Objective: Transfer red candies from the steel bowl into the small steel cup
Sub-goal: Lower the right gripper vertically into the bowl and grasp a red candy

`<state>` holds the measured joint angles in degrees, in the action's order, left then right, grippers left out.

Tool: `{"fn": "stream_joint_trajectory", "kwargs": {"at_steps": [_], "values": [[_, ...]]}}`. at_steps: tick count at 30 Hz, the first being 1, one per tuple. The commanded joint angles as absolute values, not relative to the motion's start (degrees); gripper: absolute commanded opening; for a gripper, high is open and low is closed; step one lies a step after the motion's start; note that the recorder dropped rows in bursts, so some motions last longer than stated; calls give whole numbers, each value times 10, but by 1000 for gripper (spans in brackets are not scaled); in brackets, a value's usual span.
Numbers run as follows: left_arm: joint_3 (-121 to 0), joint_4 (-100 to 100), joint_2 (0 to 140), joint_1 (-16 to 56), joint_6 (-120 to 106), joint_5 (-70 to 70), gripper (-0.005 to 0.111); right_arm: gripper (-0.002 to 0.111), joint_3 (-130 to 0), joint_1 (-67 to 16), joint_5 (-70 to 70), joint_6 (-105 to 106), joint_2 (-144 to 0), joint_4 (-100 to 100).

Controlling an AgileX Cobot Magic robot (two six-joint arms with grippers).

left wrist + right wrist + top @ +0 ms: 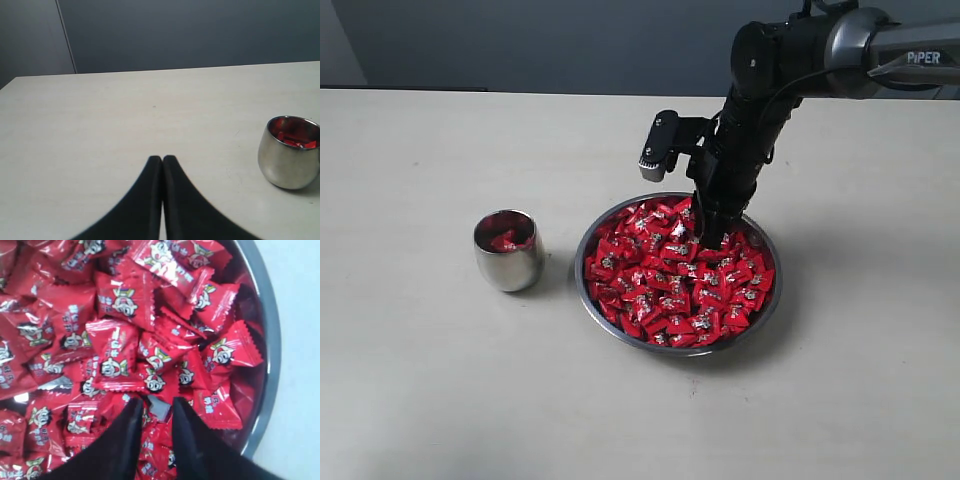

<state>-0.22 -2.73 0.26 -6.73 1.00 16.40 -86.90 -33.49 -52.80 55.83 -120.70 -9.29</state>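
The steel bowl (672, 350) sits on the pale surface (440, 380) slightly right of the middle in the exterior view, heaped nearly to its rim with the red candies (670, 285), their shiny wrappers lying at every angle. The small steel cup (510, 265) stands upright to the left of the bowl, near it but not touching, and a few red candies show inside its mouth. The right arm (790, 60) reaches in from the upper right corner of that view and bends steeply down, so that the right gripper (705, 238) is planted in the far side of the pile, close to the bowl's back rim. In the right wrist view its two black fingers (131, 430) stand apart with a narrow gap between the tips, which press down among the wrappers; a small silvery scrap shows in that gap (whether it is part of a wrapper cannot be told), and no candy is visibly pinched between them. The bowl's grey rim curves along one side of that picture, with bare surface beyond it. The left gripper (162, 162) appears only in the left wrist view: its dark fingers are pressed together along their inner edges, with nothing between them, hovering over bare surface, with the cup off to one side and well apart from the tips. A dark grey wall (520, 40) backs the surface.
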Motion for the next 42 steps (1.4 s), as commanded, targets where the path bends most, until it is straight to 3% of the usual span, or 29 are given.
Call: {"fn": "stream_joint_trajectory", "kwargs": {"at_steps": [1, 42], "values": [[0, -26, 0, -68, 11, 163, 0, 41, -871, -333, -548, 545, -1205, -94], [0, -26, 0, -68, 11, 163, 0, 37, -871, -333, -556, 540, -1245, -92]]}}
